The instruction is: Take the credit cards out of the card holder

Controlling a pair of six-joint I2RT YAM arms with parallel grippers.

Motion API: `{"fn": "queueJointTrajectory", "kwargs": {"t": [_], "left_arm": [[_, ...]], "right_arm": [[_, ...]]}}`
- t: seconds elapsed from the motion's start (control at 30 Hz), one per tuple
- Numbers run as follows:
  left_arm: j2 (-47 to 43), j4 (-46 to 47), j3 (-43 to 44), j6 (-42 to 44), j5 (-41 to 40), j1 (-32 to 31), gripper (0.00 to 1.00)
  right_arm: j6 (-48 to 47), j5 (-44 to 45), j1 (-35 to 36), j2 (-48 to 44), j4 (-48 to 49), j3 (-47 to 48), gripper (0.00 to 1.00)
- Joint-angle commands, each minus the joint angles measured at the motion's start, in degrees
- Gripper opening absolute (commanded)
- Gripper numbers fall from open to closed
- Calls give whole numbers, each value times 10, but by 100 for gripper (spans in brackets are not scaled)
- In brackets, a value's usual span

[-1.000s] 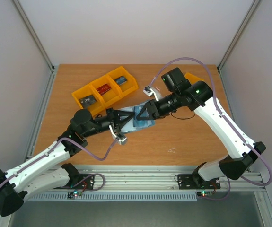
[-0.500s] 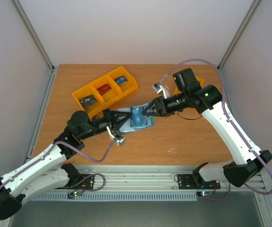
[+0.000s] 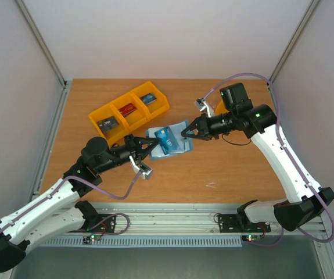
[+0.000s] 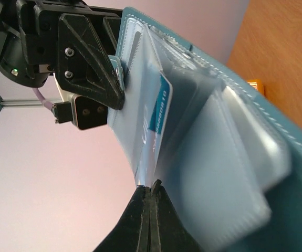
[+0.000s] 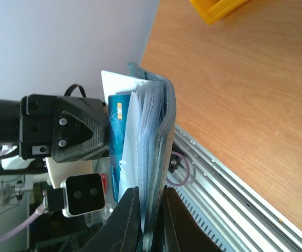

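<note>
The left jaws are closed just inside the left edge of the holder (image 3: pixel 172 141), pinching a clear pocket sleeve. The right jaws are clamped on its right edge, with the teal cover pressed between them. Held from both sides, the holder hangs open above the surface (image 3: pixel 213 168), its pale blue pockets facing up. A card (image 3: pixel 165 138), blue with white print, sits in the pockets at the middle of the holder and sticks partly out. In the right wrist view a white corner shows just behind it, though what it belongs to cannot be told. Beyond the holder and to its left lies an orange bin (image 3: pixel 120 101) with three compartments. The one nearest the holder has a blue card, the middle one a red card (image 3: pixel 129 108), and the farthest a grey card. Beyond the holder to its right is a second bin (image 5: pixel 216 8), mostly hidden by the right arm.
</note>
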Motion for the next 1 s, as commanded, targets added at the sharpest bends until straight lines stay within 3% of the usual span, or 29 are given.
{"fn": "queueJointTrajectory", "kwargs": {"t": [0.0, 0.2, 0.53, 0.8, 0.97], "left_arm": [[-16, -7, -8, 2, -7, -2, 0], [-14, -9, -4, -6, -29, -2, 0], [6, 45, -4, -8, -15, -2, 0], [10, 37, 5, -4, -39, 1, 0], [6, 39, -3, 3, -10, 1, 0]], "right_arm": [[-2, -24, -23, -18, 5, -2, 1], [-10, -14, -45, -19, -9, -6, 1], [6, -79, -48, -18, 34, -31, 1], [-15, -53, -56, -19, 8, -37, 1], [16, -102, -55, -19, 55, -52, 1]]}}
